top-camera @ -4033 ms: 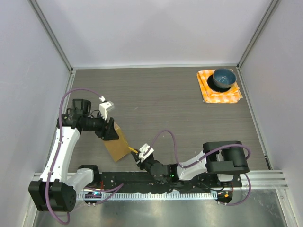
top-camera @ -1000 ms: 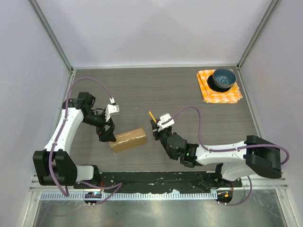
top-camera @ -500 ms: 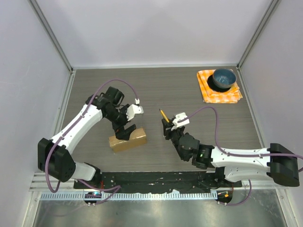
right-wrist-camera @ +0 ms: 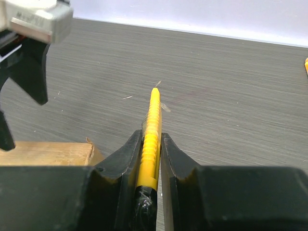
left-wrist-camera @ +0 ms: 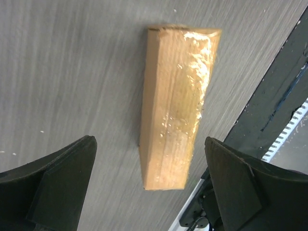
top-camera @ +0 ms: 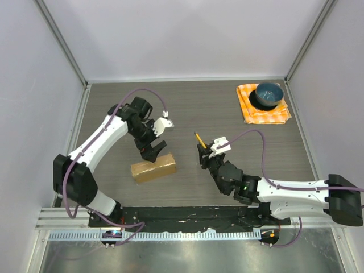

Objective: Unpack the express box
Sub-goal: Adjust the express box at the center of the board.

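Observation:
The express box point(top-camera: 153, 168), a plain brown carton with shiny tape along its top, lies flat on the table left of centre. My left gripper point(top-camera: 154, 151) hovers just above its far side, open, with nothing between the fingers. In the left wrist view the box point(left-wrist-camera: 175, 101) lies lengthwise below the left gripper point(left-wrist-camera: 148, 156), whose jaws stand wide apart. My right gripper point(top-camera: 203, 154) sits to the right of the box, shut on a yellow cutter point(top-camera: 199, 139) that points away from me. In the right wrist view the cutter point(right-wrist-camera: 153, 115) is pinched in the right gripper point(right-wrist-camera: 150, 139), and a box corner point(right-wrist-camera: 45, 153) shows at left.
A blue bowl point(top-camera: 268, 94) sits on an orange checked cloth point(top-camera: 263, 114) at the back right corner. White walls close the table on three sides. A black rail point(top-camera: 187, 216) with the arm bases runs along the near edge, close to the box.
The box, earlier held tilted near the front edge, now lies flat and released. My left arm swung from its left end to above it. My right arm carried the cutter outward and rightward.

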`<act>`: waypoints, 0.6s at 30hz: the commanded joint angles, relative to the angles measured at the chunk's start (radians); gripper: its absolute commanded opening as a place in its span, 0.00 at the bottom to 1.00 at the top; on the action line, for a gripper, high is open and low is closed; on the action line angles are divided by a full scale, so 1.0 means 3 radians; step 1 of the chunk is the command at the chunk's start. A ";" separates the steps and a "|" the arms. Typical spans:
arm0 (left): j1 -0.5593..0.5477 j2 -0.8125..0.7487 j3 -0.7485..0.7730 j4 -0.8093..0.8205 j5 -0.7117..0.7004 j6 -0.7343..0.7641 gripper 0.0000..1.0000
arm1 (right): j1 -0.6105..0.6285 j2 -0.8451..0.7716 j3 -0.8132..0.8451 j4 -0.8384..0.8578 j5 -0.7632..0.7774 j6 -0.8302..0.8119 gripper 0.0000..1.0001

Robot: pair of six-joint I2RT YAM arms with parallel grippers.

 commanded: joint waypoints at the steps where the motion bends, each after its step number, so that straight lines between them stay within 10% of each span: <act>1: -0.0159 -0.0551 -0.0314 0.0379 -0.0113 -0.0187 1.00 | -0.0005 -0.0138 0.0012 0.0046 0.0061 0.0025 0.01; 18: -0.0210 -0.0783 -0.1215 0.1197 -0.0394 -0.0444 1.00 | -0.0005 -0.0082 0.0022 0.0066 0.0015 0.0020 0.01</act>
